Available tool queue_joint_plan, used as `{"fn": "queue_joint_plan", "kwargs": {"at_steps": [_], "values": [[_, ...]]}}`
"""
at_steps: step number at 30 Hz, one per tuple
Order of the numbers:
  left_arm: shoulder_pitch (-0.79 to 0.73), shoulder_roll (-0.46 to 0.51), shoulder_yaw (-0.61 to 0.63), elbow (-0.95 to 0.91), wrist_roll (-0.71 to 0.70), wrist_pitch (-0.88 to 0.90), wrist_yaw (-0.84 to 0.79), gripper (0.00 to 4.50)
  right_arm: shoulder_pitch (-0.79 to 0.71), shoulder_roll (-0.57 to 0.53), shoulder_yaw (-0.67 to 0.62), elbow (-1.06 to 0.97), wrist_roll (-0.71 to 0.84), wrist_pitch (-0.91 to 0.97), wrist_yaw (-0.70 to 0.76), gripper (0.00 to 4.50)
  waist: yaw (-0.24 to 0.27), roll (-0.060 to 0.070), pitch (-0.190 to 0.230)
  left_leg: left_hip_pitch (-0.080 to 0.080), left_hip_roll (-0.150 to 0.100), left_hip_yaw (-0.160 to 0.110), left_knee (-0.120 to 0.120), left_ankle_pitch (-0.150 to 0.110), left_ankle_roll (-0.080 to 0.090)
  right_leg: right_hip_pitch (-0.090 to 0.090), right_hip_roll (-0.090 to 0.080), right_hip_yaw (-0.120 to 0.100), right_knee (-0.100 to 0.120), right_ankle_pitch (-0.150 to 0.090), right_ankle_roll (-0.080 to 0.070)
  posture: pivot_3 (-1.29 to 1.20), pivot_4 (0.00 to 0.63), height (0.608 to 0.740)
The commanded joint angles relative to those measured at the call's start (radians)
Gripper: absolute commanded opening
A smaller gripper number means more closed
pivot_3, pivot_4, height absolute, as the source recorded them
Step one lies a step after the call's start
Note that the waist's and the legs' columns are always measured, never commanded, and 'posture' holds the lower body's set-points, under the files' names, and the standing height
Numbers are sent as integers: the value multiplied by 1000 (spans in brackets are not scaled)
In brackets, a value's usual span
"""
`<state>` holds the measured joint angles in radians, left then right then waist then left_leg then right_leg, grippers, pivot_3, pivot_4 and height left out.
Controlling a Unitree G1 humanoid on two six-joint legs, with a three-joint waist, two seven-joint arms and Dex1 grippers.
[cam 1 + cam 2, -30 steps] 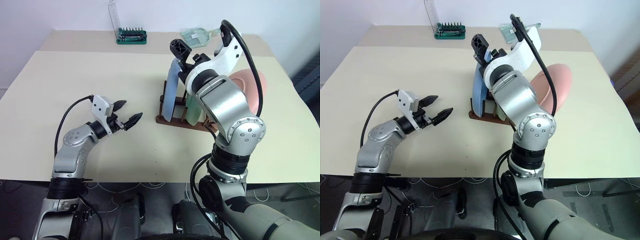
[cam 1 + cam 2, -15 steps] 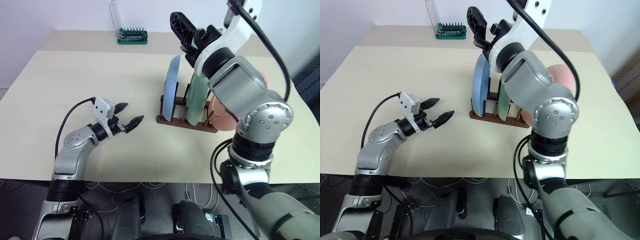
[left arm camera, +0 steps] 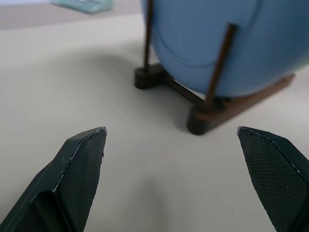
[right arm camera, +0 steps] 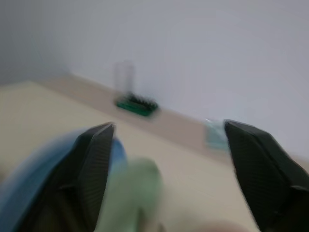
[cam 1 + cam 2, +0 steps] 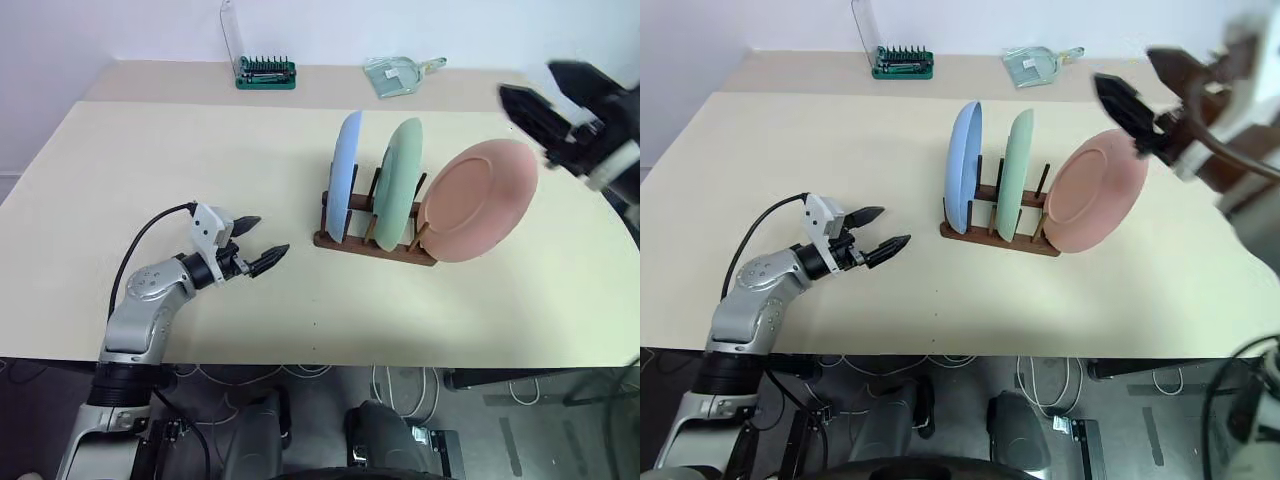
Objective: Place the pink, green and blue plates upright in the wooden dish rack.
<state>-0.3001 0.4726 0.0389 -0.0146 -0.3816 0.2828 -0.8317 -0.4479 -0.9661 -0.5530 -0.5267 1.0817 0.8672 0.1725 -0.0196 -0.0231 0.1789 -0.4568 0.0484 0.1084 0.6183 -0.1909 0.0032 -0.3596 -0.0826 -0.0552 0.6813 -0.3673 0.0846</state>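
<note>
Light: bright, even, soft.
Shadows: faint, under the dish rack (image 5: 372, 243).
Blur: right gripper (image 5: 553, 95) smeared; right wrist view wholly blurred.

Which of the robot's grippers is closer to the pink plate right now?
The right gripper, open, is up off the table just beyond the pink plate's rim. The left gripper sits low, left of the wooden dish rack.
</note>
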Motion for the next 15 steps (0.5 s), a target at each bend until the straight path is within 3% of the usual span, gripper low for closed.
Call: {"fn": "queue_joint_plan", "kwargs": {"at_steps": [1,4,6,9,15], "values": [[11,34,-38,-25,-9,-1,-86,4500,122,-63,-186,-30,-64,6,84,1594,3,1,0,2,0,0,0,0,0,1,0,0,1,0,0,0,150,732],[7,60,-78,-34,-20,12,-171,4500,279,-80,-293,-45,-123,38,144,73,7,0,0,4,0,0,0,0,0,4,0,1,0,0,0,0,150,732],[-7,76,-101,-32,-20,12,-223,4500,396,-86,-337,-67,-168,82,172,73,9,0,0,4,0,0,0,0,0,5,0,1,0,0,0,0,150,732],[-34,81,-119,-13,-12,-5,-265,4500,521,-97,-304,-111,-264,112,171,73,8,1,0,4,0,0,0,1,-1,5,0,1,-1,0,0,0,150,732],[-66,60,-136,-2,-6,-6,-286,4500,437,-39,-88,-110,-350,90,74,73,0,2,-1,9,1,0,0,1,-1,6,1,2,0,0,0,0,150,732]]}}
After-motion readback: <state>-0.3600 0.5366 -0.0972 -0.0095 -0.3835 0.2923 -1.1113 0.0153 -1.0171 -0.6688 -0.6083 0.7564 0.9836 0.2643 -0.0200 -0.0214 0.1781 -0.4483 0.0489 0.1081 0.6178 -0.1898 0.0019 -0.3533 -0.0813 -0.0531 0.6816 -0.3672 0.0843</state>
